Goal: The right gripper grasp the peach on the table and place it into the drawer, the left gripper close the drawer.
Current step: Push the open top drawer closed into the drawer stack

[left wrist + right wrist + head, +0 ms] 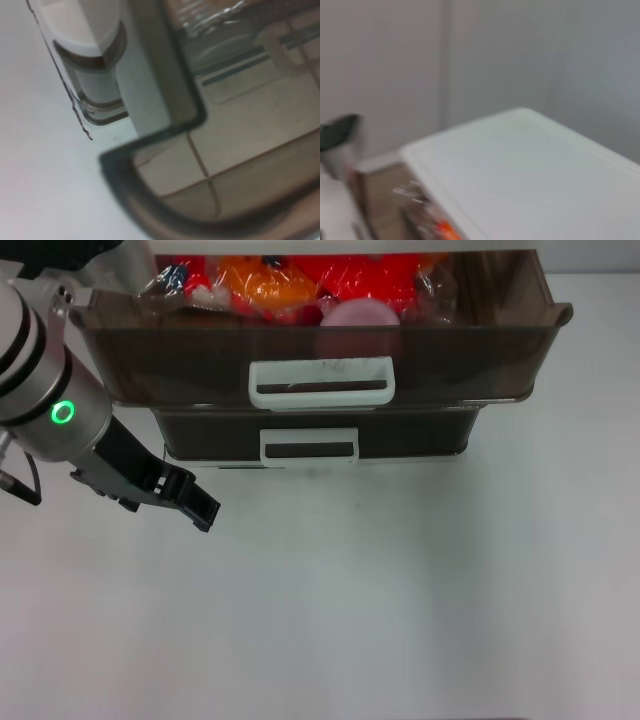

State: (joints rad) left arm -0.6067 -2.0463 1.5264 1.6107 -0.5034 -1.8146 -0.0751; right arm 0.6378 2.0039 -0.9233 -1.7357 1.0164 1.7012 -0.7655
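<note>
Resting round pale-pink peach point(358, 313), translucent brown plastic drawer point(180, 365)

Lab bench — bare white table point(420, 590), plain grey walls.

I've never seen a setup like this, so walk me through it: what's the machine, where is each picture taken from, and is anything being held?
It is a two-armed robot. The head camera looks down on a white table. The left gripper, on the arm with the green light, hovers over the table near the open drawer, holding nothing. The peach already lies inside among red and orange packets. A shallower drawer sits below. The left wrist camera shows the drawer's corner close up. The right wrist camera looks elsewhere; the right gripper is out of sight.
</note>
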